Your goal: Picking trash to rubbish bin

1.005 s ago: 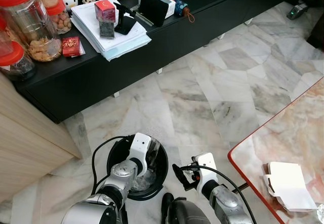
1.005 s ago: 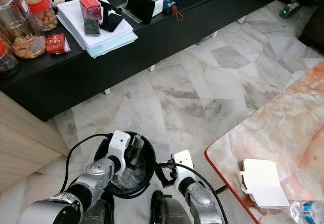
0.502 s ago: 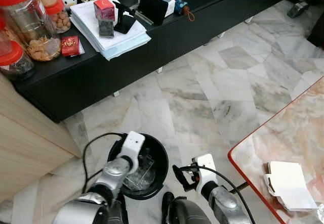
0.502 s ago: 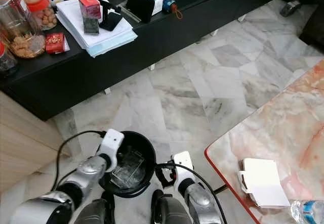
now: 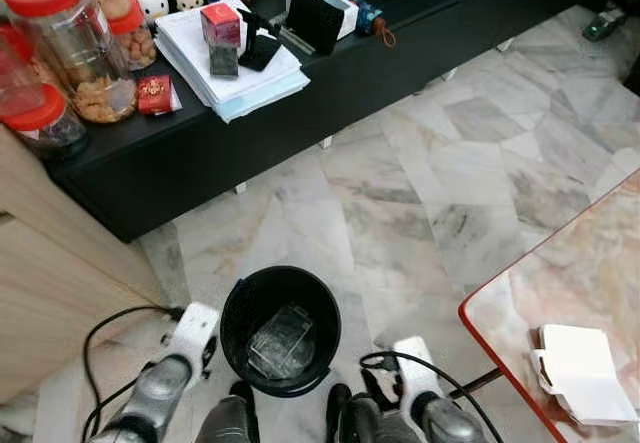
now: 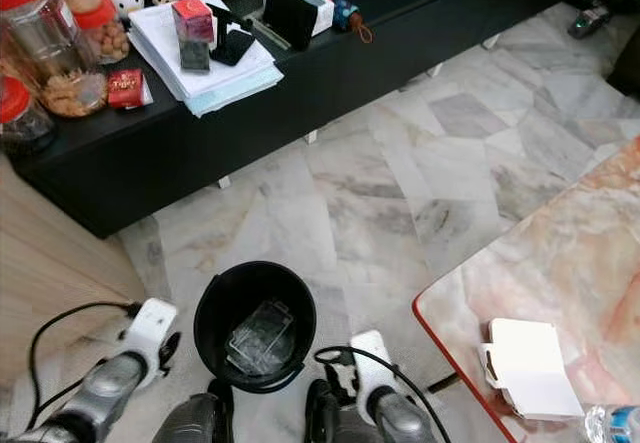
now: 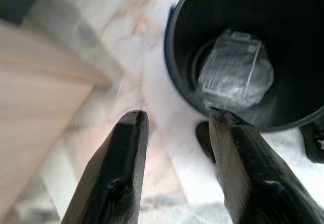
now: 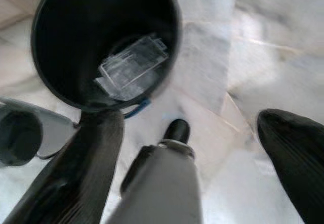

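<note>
Left wrist view: clear plastic container (image 7: 236, 68) inside black bin (image 7: 178, 72), just beyond spread, empty left gripper (image 7: 177, 128).

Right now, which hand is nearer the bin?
Left. The left hand is open beside the bin's rim on the robot's left, low over the floor. The right hand, also open, hangs further off on the bin's right.

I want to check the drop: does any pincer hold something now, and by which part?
Nothing is held. The left pincer is open and empty beside the black bin; the right pincer is open too. The clear plastic container lies inside the bin.
</note>
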Robot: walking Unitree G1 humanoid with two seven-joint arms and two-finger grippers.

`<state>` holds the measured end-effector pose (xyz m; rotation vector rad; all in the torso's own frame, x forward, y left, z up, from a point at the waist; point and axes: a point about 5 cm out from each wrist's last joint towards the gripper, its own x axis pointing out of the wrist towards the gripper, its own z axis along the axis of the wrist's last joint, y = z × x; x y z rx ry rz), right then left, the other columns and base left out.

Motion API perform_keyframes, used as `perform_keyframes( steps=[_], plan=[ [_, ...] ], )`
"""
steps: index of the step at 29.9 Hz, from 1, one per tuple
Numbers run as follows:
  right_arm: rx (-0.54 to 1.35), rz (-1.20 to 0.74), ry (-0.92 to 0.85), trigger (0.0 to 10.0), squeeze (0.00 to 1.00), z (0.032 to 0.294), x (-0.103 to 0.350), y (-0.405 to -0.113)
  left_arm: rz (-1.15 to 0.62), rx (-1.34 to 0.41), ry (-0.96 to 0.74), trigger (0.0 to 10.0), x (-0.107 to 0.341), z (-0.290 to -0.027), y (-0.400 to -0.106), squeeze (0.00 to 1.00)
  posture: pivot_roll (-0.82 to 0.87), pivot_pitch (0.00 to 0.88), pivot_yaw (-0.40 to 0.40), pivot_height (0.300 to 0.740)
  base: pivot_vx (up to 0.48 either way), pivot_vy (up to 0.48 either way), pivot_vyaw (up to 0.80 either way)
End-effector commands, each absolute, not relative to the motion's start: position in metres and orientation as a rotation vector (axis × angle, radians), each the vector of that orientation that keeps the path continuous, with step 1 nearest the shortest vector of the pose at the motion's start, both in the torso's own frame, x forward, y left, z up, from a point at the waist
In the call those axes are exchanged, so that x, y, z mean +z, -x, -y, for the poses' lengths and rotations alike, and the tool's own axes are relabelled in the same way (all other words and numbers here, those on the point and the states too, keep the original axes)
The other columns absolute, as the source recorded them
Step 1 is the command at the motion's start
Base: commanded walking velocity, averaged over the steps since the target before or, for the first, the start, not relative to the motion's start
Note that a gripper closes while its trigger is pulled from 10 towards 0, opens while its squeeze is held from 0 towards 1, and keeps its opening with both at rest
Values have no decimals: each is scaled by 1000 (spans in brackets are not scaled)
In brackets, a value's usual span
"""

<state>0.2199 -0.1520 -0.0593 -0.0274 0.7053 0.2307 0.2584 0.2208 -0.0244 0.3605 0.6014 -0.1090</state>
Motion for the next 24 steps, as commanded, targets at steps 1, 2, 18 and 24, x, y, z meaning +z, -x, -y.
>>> perform_keyframes(
  steps=[1,2,18,24],
  plan=[
    [163,-719,-11,10000,0,158,-63,-215,-639,-75,-294,10000,-34,-222,-247,0,141,228,-68,740,0,0,0],
    [139,-719,-24,10000,0,160,-62,-216,-637,-43,-258,10000,-33,-225,-246,0,143,226,-68,740,0,0,0],
    [-34,-744,-137,10000,0,175,-68,-209,-656,114,-143,10000,-40,-243,-230,0,172,194,-63,740,0,0,0],
    [-71,-754,-173,10000,0,179,-71,-203,-698,140,-129,10000,-47,-245,-220,0,165,187,-64,740,0,0,0]
  ],
)
